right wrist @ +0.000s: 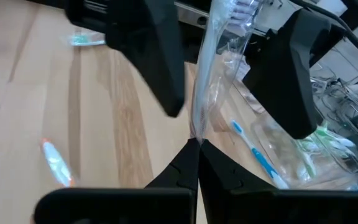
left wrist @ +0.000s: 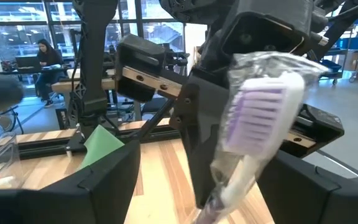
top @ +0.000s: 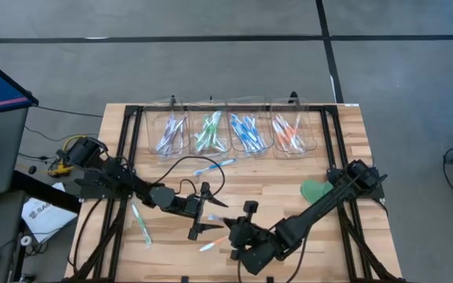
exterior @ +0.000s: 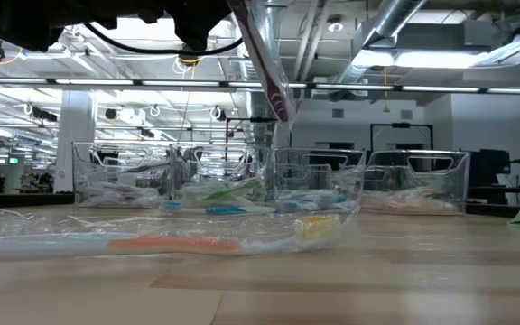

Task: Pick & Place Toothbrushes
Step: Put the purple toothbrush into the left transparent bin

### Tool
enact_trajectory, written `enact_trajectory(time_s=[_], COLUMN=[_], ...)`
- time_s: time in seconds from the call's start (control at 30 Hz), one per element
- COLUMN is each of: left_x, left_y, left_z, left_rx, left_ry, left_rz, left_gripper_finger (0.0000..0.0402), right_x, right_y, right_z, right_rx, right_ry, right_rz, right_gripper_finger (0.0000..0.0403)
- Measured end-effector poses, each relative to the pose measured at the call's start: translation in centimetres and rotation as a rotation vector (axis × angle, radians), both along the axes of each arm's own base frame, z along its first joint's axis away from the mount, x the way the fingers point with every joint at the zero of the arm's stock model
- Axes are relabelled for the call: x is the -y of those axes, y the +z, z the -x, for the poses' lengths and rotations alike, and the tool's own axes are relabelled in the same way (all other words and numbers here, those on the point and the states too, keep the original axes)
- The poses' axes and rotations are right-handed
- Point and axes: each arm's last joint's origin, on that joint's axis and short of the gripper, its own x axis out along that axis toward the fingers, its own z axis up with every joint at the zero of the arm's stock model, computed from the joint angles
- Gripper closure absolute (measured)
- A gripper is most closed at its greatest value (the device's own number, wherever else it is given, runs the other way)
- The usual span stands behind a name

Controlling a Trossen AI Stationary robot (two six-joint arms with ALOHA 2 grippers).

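Observation:
My right gripper [right wrist: 194,149] is shut on a purple-bristled toothbrush [left wrist: 260,118] in a clear wrapper, held near the table's front middle. My left gripper [top: 203,212] is open and level. Its fingers [right wrist: 157,62] stand on either side of this toothbrush's upper part, and gaps show on both sides. Loose toothbrushes lie flat on the wood: an orange one [top: 211,245], a green one [top: 140,224] and a blue one [top: 215,167]. More toothbrushes lie sorted by colour in the clear bins [top: 230,130]. My right gripper pinches the wrapped toothbrush between its two fingertips, on the shaft [right wrist: 196,134] well away from the bristle head [right wrist: 238,12]. The toothbrush stands tilted with its head up. Its lower end [exterior: 283,104] is clear of the table.
Several clear bins [exterior: 269,181] stand in a row along the far edge. A green cone stands at the right, by the right arm. The wrapped orange toothbrush [exterior: 179,242] lies close to the front edge. Black frame rails run down both sides of the table.

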Motion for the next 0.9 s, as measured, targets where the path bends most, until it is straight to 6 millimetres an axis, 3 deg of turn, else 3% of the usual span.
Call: enact_trajectory(time_s=[0.27,0.63,0.77,0.9], left_x=[0.00,0.13,0.12,0.10], left_y=[0.00,-0.45,-0.47,-0.37], left_z=[0.00,0.02,0.02,0.06], left_rx=[0.000,-0.042,-0.044,-0.045], left_ry=[0.000,-0.003,-0.003,-0.001], left_rz=[0.000,-0.028,-0.029,-0.029], left_gripper_finger=[0.0178,0.0380,0.0387,0.0392], right_x=[-0.15,-0.13,-0.16,-0.26], right_y=[0.00,-0.04,-0.07,-0.16], right_z=[0.10,0.10,0.10,0.14], right_rx=[0.000,-0.003,0.007,0.000], right_ry=[0.004,0.005,-0.007,0.001], right_rz=[0.000,0.000,-0.023,-0.074], right_gripper_finger=[0.0403,0.0403,0.0396,0.0356])
